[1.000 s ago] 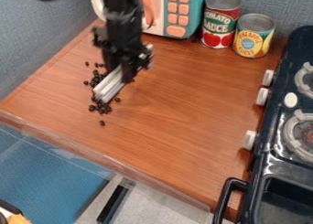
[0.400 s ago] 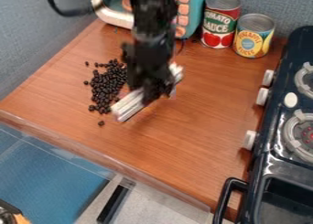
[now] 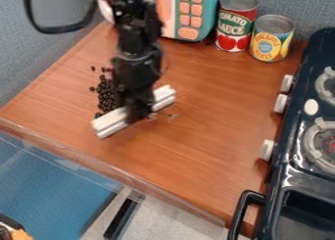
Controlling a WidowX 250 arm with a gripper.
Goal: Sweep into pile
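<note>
The black gripper (image 3: 136, 114) hangs over the left part of the wooden counter, shut on a white bar-shaped sweeper (image 3: 110, 123). The bar slants from lower left to upper right, and its ends stick out on both sides of the gripper. Small black beans (image 3: 106, 94) lie in a cluster just behind and to the left of the bar, with a few stray ones at the cluster's upper edge. The arm and gripper hide the cluster's right part.
A toy microwave (image 3: 190, 13), a tomato sauce can (image 3: 236, 22) and a pineapple can (image 3: 271, 38) stand along the back. On the right is a dark toy stove (image 3: 288, 156) with knobs. The counter's front edge (image 3: 124, 178) runs diagonally below the bar.
The gripper and bar first moved right off the beans, uncovering the cluster, then came down and left to its near side. The bar has turned to a flatter slant.
</note>
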